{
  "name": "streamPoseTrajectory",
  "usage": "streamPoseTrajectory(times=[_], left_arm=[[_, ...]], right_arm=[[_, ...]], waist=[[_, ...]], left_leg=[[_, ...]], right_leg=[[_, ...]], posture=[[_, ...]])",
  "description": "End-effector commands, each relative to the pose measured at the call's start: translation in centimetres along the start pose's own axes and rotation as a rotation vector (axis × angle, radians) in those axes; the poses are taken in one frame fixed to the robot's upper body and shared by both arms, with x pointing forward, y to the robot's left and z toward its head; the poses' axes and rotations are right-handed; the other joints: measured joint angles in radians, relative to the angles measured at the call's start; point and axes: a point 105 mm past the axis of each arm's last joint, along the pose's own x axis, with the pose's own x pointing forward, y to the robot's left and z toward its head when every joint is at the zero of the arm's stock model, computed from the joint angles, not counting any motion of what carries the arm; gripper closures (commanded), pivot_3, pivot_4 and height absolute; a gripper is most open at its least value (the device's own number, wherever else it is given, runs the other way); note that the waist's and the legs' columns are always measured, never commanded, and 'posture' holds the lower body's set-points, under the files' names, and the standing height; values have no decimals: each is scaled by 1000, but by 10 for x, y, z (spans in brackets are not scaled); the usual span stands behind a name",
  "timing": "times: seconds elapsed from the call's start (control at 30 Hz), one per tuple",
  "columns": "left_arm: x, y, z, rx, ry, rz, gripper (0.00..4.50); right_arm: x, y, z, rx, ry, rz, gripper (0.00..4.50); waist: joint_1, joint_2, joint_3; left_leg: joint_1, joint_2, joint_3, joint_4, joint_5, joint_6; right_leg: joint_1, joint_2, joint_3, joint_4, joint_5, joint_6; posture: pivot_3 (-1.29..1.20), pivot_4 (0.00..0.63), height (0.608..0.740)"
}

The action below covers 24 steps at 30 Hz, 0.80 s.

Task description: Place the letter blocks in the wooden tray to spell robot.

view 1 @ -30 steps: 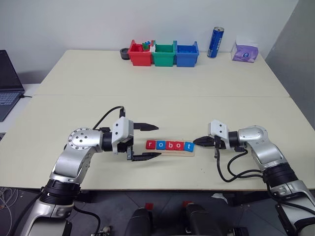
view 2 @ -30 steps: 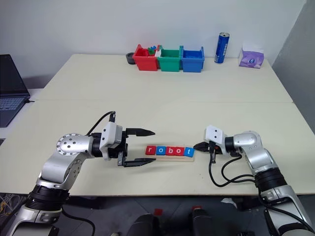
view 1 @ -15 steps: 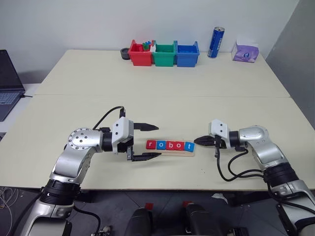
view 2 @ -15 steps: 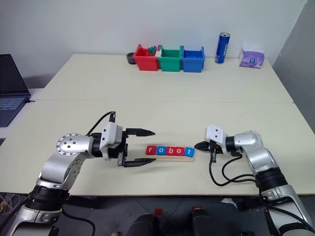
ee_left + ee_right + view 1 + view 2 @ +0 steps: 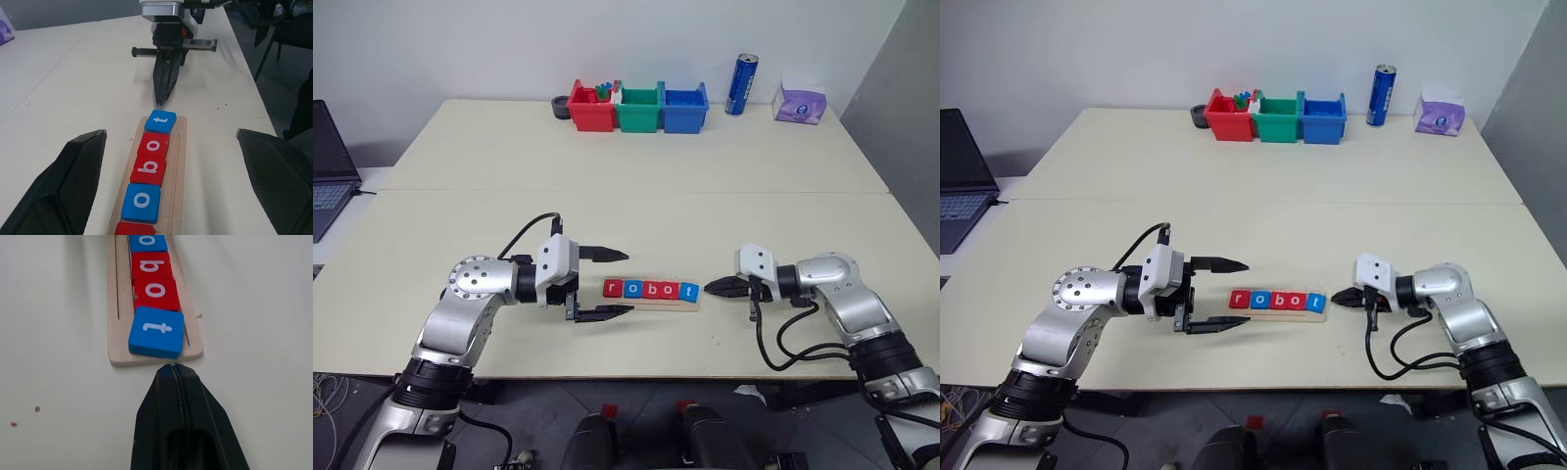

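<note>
A: Where are the letter blocks [image 5: 650, 290] sitting?

B: All five are lying in a row in the wooden tray [image 5: 658, 302], near the front edge of the table [image 5: 626, 147], reading r, o, b, o, t from the robot's left to its right. The head views are showing the whole word; the left wrist view is cutting off the red r tile at the frame edge.

A: What is the right gripper [image 5: 1338, 297] doing?

B: Its two black fingers are pressed together into one point, holding nothing. The right wrist view is showing that point aimed at the tray's end, just beside the blue t block [image 5: 156, 331] and apart from the wood. That view is also showing the t tile sitting slightly skewed, overhanging the groove, which the head views are showing less clearly.

A: And the left gripper [image 5: 609, 283]?

B: Its fingers are spread wide and empty, hovering at the tray's opposite end, just beside the red r block [image 5: 613, 288]. The left wrist view is showing both fingers flanking the row without touching it.

A: Anything else on the table?

B: Red, green and blue bins [image 5: 638, 106], a blue can [image 5: 742, 84] and a tissue pack [image 5: 801, 102] are standing along the far edge. A laptop [image 5: 331, 166] is showing at the left.
</note>
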Motion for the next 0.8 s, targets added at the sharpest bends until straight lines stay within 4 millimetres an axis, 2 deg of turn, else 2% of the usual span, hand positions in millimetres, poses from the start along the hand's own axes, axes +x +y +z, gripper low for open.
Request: streamPoseTrajectory(times=[0.03, 0.4, 0.8], left_arm=[[-1, -2, 9, 42, -8, -17, 0], [-4, -2, 8, 38, 1, -11, 0], [-4, -4, 8, 37, 2, -12, 0]], right_arm=[[2, -2, 11, -31, -30, -8, 4487], [8, -4, 13, -30, -42, -5, 4487], [-3, -3, 13, -23, -37, 3, 4487]], waist=[[1, 0, 0], [1, 0, 0], [1, 0, 0]], left_leg=[[0, 0, 0, 0, 0, 0], [0, 0, 0, 0, 0, 0], [0, 0, 0, 0, 0, 0]], right_leg=[[0, 0, 0, 0, 0, 0], [0, 0, 0, 0, 0, 0], [0, 0, 0, 0, 0, 0]], posture=[[0, 150, 740], [0, 150, 740], [0, 150, 740]])
